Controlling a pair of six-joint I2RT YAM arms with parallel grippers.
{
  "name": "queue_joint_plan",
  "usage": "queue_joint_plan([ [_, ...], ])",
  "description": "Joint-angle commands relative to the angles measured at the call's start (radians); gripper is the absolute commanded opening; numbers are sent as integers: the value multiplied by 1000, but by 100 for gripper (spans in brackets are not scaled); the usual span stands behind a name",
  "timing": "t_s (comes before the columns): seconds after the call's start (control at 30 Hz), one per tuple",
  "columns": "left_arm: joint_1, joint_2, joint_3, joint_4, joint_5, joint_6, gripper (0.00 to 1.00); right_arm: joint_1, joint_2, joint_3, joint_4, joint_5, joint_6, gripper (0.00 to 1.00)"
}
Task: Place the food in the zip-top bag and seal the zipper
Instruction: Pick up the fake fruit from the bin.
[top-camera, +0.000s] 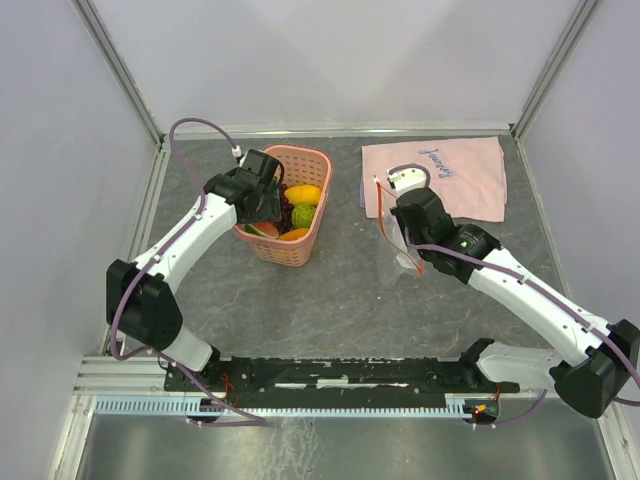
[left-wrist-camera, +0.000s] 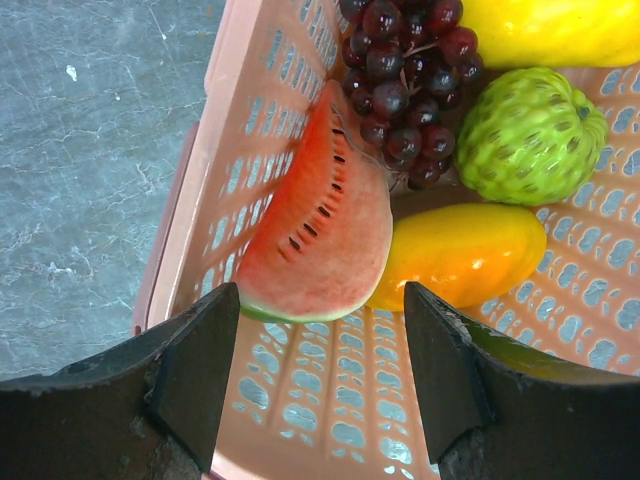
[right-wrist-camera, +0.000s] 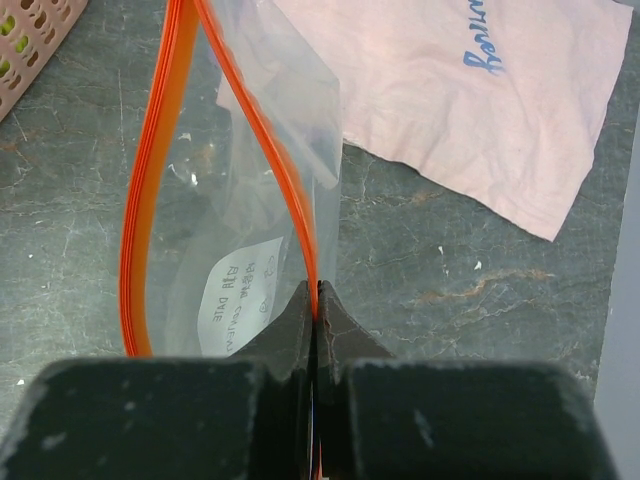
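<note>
The food lies in a pink perforated basket (top-camera: 296, 252): a red watermelon slice (left-wrist-camera: 320, 215), an orange-yellow mango (left-wrist-camera: 460, 252), a bumpy green fruit (left-wrist-camera: 528, 135), dark purple grapes (left-wrist-camera: 405, 80) and a yellow fruit (left-wrist-camera: 550, 30). My left gripper (left-wrist-camera: 320, 375) is open just above the basket, its jaws either side of the watermelon slice's lower end. My right gripper (right-wrist-camera: 318, 290) is shut on the red-orange zipper (right-wrist-camera: 255, 120) of the clear zip-top bag (right-wrist-camera: 230, 230) and holds its mouth open above the table. The bag (top-camera: 398, 245) is empty.
A pink cloth (top-camera: 440, 175) with blue writing lies at the back right, just behind the bag. The basket stands at the back left of the grey stone-patterned table (top-camera: 330, 300). White walls enclose the table.
</note>
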Motion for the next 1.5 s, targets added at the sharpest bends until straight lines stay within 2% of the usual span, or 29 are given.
queue_joint_plan([
  [0.0,0,-17,-1,5,25,-19,73,7,-28,-1,42,29,-5,2],
  [0.27,-9,23,-6,35,64,-49,73,6,-24,-4,46,21,-8,2],
  [0.53,-31,-9,17,83,176,-47,73,6,-29,-5,51,21,-12,2],
  [0.7,-32,-20,39,47,145,-38,73,6,-26,-7,52,18,-14,2],
  [0.83,-31,-32,48,15,64,-28,74,7,-28,-11,55,21,-14,2],
  [1.0,-33,10,89,-24,29,-17,74,7,-29,-11,58,22,-14,2],
  [1.2,-40,41,68,-55,-51,-38,74,6,-34,-15,57,21,-12,2],
  [1.47,-42,81,26,-41,-77,-59,75,7,-26,-18,63,14,-11,2],
])
